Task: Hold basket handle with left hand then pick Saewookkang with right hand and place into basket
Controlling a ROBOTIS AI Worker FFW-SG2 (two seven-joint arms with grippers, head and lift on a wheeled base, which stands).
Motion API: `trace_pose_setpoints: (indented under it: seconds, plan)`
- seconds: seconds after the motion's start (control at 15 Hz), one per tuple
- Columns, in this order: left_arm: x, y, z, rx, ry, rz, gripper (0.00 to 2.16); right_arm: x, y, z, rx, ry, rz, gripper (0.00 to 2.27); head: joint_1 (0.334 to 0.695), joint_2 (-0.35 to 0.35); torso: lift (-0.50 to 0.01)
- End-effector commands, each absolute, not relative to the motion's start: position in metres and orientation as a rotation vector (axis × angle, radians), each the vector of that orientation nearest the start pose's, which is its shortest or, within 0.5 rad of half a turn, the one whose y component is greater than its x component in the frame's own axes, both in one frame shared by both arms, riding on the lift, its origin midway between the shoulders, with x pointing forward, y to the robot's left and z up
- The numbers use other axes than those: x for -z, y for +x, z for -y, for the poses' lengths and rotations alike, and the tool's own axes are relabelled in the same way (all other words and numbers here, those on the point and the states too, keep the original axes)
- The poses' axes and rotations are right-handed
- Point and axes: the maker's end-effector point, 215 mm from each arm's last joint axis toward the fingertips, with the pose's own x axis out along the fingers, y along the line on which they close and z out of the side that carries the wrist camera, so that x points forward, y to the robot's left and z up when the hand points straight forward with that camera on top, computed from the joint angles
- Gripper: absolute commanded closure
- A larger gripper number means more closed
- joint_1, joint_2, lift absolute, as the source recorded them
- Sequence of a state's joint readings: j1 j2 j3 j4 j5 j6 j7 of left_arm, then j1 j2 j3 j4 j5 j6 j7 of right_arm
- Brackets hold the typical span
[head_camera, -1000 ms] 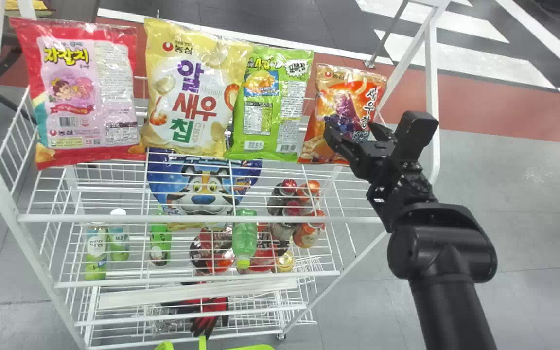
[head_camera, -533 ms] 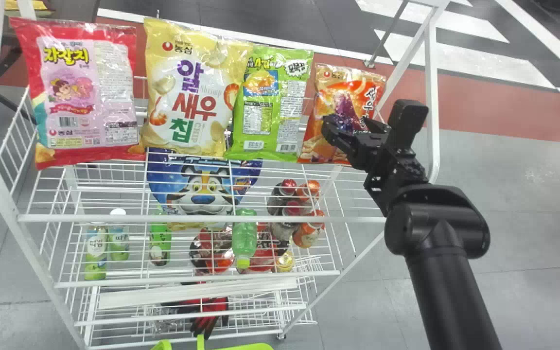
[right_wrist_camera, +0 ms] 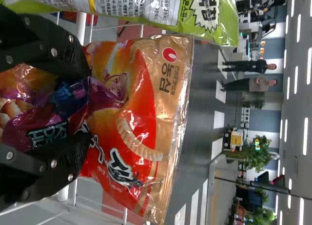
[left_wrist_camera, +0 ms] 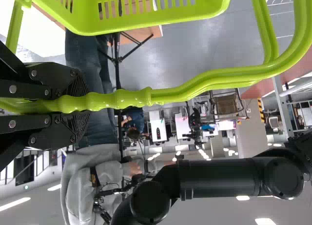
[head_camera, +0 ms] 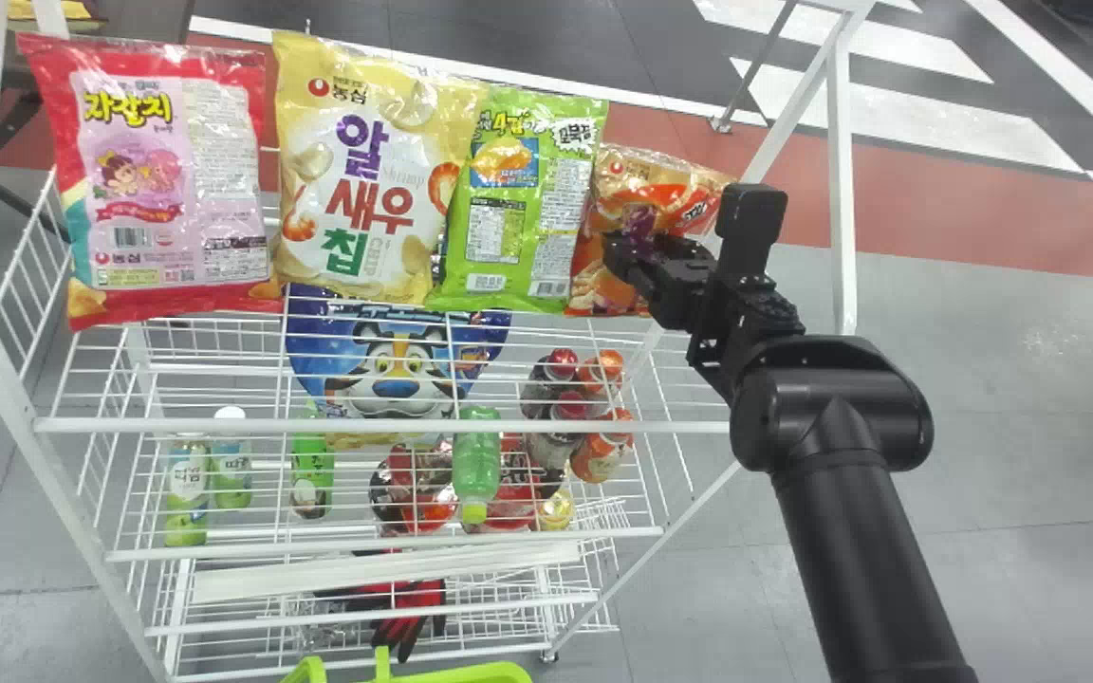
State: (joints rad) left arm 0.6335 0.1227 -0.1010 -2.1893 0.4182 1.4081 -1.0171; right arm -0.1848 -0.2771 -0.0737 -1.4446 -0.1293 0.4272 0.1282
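Note:
In the head view my right gripper is at the front of the orange Saewookkang bag, the rightmost on the top rack, whose upper part is creased. The right wrist view has the Saewookkang bunched up between the two fingers of my right gripper, which is shut on it. At the bottom edge of the head view shows the green basket. Seen from the left wrist, my left gripper is shut on the ridged basket handle, with the basket body beside it.
Left of the Saewookkang stand a green bag, a yellow bag and a red-pink bag. White rack posts and a front rail frame the shelf; bottles and packs lie on lower racks.
My right arm has moved left and its fingers have closed on the Saewookkang. That bag has shifted left and crumpled, with the green and yellow bags nudged left. The basket rim has risen slightly.

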Motion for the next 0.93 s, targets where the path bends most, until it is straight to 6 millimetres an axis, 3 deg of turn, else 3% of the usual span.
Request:
trace_pose_setpoints:
  seconds: [0.0,0.27,0.47,0.87]
  plan:
    - [0.429,0.099,0.021,1.204,-0.952,-1.237,1.76,0.392,0.625,0.372,0.05,-0.127,-0.335,2.07,0.695,-0.35,-0.019]
    - [0.427,0.1,0.02,1.206,-0.954,-1.232,1.76,0.373,0.614,0.38,0.104,-0.138,-0.276,2.07,0.695,-0.35,-0.019]
    - [0.425,0.099,0.021,1.21,-0.953,-1.224,1.76,0.347,0.599,0.37,0.072,-0.124,-0.229,2.07,0.695,-0.35,-0.019]
    - [0.419,0.102,0.022,1.217,-0.938,-1.2,1.76,0.306,0.542,0.348,0.011,-0.106,-0.238,2.07,0.695,-0.35,-0.019]
